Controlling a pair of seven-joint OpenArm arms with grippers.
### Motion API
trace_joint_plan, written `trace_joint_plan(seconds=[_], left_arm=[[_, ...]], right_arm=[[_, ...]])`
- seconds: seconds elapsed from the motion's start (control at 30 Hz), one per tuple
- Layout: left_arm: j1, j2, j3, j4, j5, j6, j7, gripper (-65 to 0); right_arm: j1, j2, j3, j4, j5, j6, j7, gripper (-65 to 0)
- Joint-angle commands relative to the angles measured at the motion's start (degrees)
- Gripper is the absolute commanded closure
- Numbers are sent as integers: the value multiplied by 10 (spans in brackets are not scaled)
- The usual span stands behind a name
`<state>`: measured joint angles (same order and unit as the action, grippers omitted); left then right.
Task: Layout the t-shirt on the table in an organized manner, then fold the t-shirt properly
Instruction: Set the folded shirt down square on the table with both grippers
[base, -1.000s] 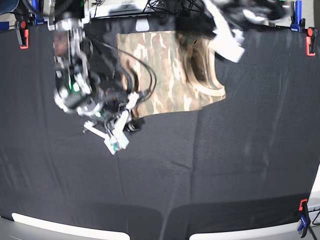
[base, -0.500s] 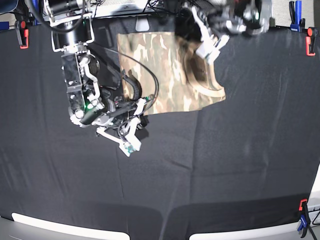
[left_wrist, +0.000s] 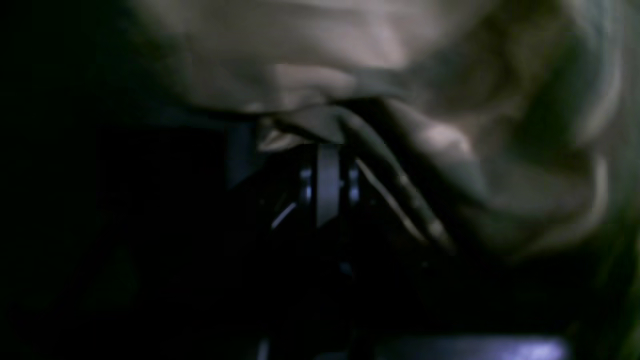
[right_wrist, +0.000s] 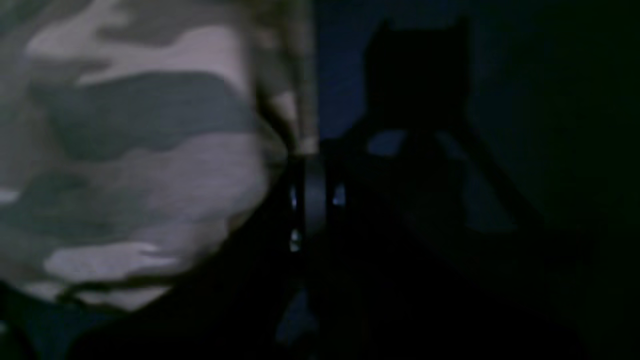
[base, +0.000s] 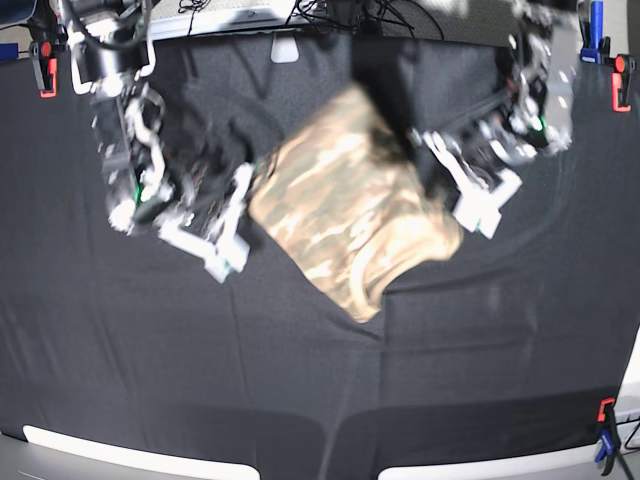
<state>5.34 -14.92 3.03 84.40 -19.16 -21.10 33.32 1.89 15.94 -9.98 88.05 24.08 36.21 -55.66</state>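
The t-shirt (base: 350, 205) is a folded camouflage bundle near the middle of the table (base: 320, 380), a bit toward 12 o'clock. It sits crooked, and one corner droops toward 6 o'clock. The picture from above is smeared, so small things are hard to see.

The right gripper (base: 238, 225) is at the bundle's 9 o'clock edge. The left gripper (base: 455, 185) is at its 3 o'clock edge. Each one has its two fingers pressed together. In the left wrist view, a dark fold of the shirt (left_wrist: 320, 120) lies right at the finger tips (left_wrist: 327, 165), so that one looks like it is pinching cloth. In the right wrist view, the shirt's edge (right_wrist: 295, 125) meets the closed tips (right_wrist: 311, 190), so it seems to pinch the edge too, but it is dark and blurry.

I think most of the folding is done, because the shirt is already small and layered. What is left is to set it down flat and straight, smooth the loose corner, and let go.
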Motion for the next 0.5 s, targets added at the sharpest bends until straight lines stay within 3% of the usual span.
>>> trace_joint_plan(seconds=[0.0, 0.17, 0.27, 0.47], left_arm=[[-18, -1, -1, -1, -4, 2, -16, 0], [-45, 6, -1, -21, -4, 2, -40, 0], [-47, 9, -1, -18, -11, 1, -56, 0], [-26, 7, -1, 30, -34, -5, -21, 0]], right_arm=[[-4, -2, 2, 17, 17, 10, 7, 0], [-65, -21, 2, 57, 22, 21, 19, 0], [-94, -21, 2, 79, 66, 23, 18, 0], [-154, -19, 13, 141, 91, 26, 18, 0]])
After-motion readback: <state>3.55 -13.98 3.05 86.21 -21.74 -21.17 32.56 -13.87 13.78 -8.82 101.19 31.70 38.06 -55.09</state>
